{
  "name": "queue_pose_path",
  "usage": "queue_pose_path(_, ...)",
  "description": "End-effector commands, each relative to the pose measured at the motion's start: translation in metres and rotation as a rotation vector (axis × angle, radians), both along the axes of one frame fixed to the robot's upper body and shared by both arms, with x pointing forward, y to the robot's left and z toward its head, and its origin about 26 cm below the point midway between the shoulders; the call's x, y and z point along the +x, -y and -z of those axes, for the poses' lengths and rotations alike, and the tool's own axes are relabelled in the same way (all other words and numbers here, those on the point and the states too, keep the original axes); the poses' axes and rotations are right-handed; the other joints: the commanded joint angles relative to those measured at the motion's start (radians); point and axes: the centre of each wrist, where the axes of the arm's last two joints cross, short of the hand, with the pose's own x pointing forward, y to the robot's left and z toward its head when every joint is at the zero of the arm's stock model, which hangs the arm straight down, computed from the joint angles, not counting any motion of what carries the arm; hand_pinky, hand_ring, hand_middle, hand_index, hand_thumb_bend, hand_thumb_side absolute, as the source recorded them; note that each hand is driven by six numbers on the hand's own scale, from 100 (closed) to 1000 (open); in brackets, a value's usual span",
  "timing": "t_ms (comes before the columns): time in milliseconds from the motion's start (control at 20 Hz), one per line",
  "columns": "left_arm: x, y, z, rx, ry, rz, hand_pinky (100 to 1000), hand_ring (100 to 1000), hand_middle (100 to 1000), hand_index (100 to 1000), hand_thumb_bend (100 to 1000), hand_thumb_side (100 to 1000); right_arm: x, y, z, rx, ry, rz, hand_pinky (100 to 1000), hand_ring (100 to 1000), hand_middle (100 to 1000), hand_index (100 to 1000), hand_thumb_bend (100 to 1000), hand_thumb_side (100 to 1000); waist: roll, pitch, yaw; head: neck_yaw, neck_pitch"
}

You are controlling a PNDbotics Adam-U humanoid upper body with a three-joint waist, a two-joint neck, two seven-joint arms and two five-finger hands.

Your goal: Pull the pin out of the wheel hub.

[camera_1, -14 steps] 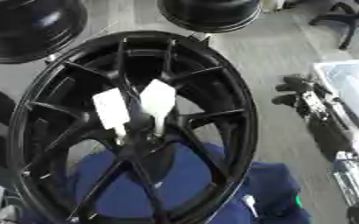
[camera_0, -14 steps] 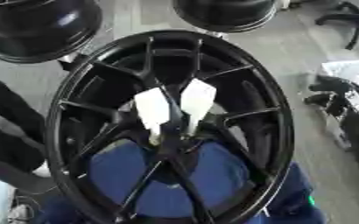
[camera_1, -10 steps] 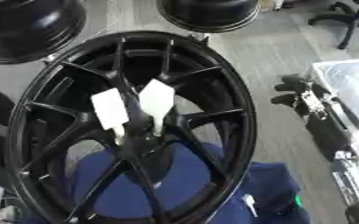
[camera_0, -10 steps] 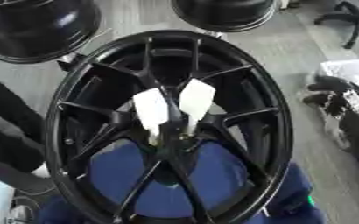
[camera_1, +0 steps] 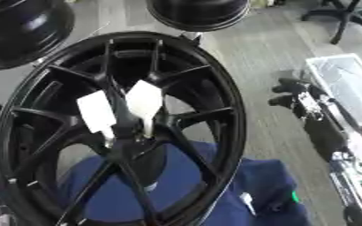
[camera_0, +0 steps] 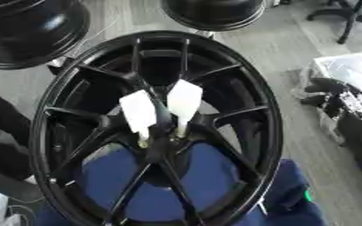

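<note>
— Your left hand is out of view, so I cannot tell you whether it hangs released or clenched. (Your right hand is in view at the right, open and empty.)

— Then where is the thing I am after?

— Straight ahead of you. The black wheel (camera_0: 270,132) lies face up, resting on something blue (camera_0: 215,176) beneath its lower spokes. At the hub (camera_0: 162,145), two pins stick out side by side, each with a flat white tab on a thin stem: the left pin (camera_0: 137,112) and the right pin (camera_0: 184,100), with one spoke running up between them.

— So which step am I on?

— By my reading, the very start: both pins are seated and the approach is not yet made.

— And the next move?

— Bring one hand in to the hub, pinch a single tab across its flat faces, and draw it out along the line of its stem, not sideways. I would keep your fingers off the neighbouring tab and the spoke between.
</note>
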Motion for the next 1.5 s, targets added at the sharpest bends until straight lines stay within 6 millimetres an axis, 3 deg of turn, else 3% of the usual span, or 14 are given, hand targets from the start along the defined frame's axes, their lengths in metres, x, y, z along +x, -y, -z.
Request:
queue_pose_path(50,-0.009,0.003,-0.030,0.254,0.023,0.011,746,786,797,827,177,734,-0.001,0.003,-0.008,-0.041,0.011,0.003,886,682,708,808,100,710,0.000,-0.026,-0.002,0.003,-0.002)
queue_pose_path(300,-0.014,0.026,-0.066,0.637,0.004,0.121,813,823,829,856,276,778,-0.002,0.003,-0.007,-0.052,0.002,0.002,886,682,708,808,100,713,0.006,-0.029,-0.006,0.007,0.000)
queue_pose_path(450,-0.018,0.041,-0.082,0.836,-0.018,0.214,832,829,825,851,375,727,-0.002,0.004,-0.006,-0.059,-0.003,0.003,886,682,708,808,100,714,0.009,-0.031,-0.007,0.005,0.001)
queue_pose_path(650,-0.023,0.057,-0.096,1.029,-0.048,0.296,831,818,807,846,470,741,-0.002,0.004,-0.006,-0.063,-0.005,0.004,886,682,708,808,100,713,0.012,-0.034,-0.007,-0.002,0.002)
queue_pose_path(1050,-0.027,0.080,-0.097,1.197,-0.159,0.378,845,826,810,852,459,769,-0.003,0.004,-0.004,-0.069,-0.011,0.007,886,681,708,808,100,717,0.013,-0.034,-0.004,-0.008,0.004)
queue_pose_path(1500,-0.025,0.091,-0.081,1.263,-0.297,0.376,874,843,822,864,495,684,-0.003,0.004,-0.004,-0.073,-0.012,0.005,886,681,708,808,100,716,0.014,-0.033,-0.005,-0.021,0.001)
